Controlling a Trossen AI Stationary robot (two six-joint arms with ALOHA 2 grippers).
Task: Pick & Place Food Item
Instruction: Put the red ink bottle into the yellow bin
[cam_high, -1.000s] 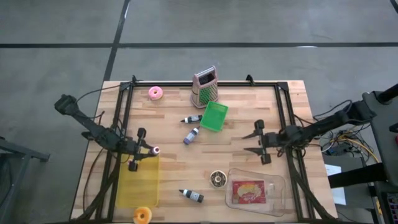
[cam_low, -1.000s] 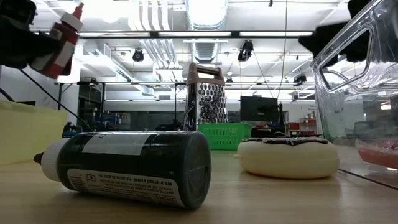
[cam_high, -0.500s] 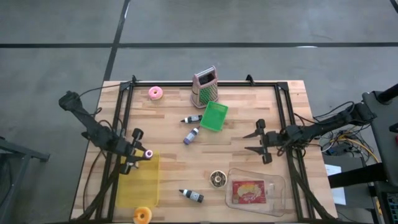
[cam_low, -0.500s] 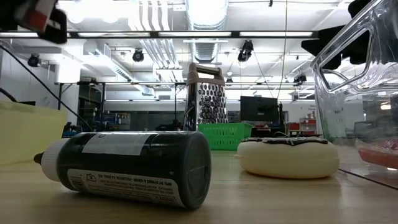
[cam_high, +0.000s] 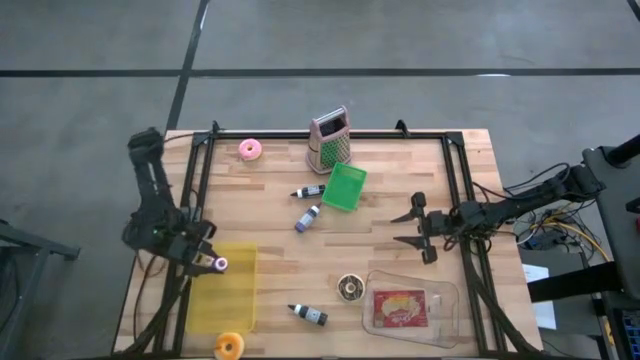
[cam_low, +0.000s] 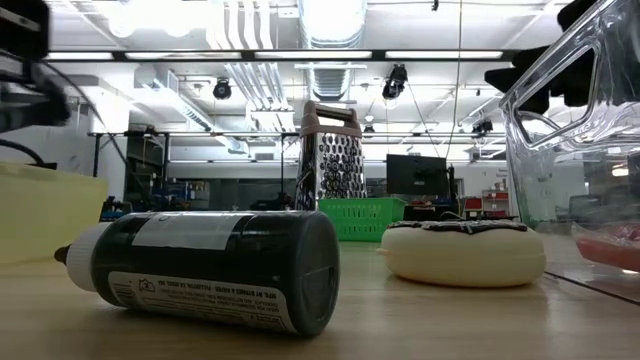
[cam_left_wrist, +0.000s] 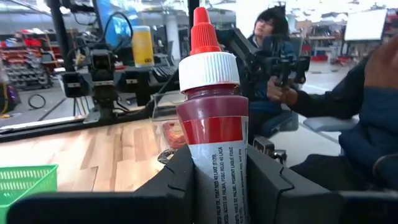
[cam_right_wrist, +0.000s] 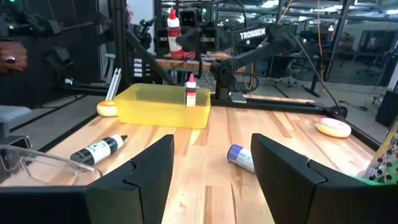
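My left gripper (cam_high: 207, 261) is shut on a small red bottle (cam_left_wrist: 212, 118) with a white cap and a red tip. It holds the bottle above the far left corner of the yellow bin (cam_high: 225, 300). In the right wrist view the same bottle (cam_right_wrist: 173, 22) shows upright, high above the bin (cam_right_wrist: 155, 106). My right gripper (cam_high: 397, 228) hangs open over the table's right half with nothing between its fingers (cam_right_wrist: 143, 180). My left gripper pinches the bottle's labelled body (cam_left_wrist: 217, 171), below the white cap, between its two fingers (cam_left_wrist: 177, 186). The fingers lie level and come from the table's left side, slanting toward the near edge. The bottle stands upright in the hold, lifted clear of bin and table.
In the right wrist view another small red bottle (cam_right_wrist: 190, 90) stands at the bin's far end. On the table are a grater (cam_high: 330, 140), a green basket (cam_high: 345, 187), two small bottles (cam_high: 308, 204), a black bottle (cam_high: 308, 315), three donuts (cam_high: 349, 288) and a clear container (cam_high: 408, 308).
My left gripper has swung with the red bottle toward the table's left and near edges and has risen. It went from the bin's far right corner to its far left corner and turned toward the near edge. In the low view the bottle has left the picture at the top left.
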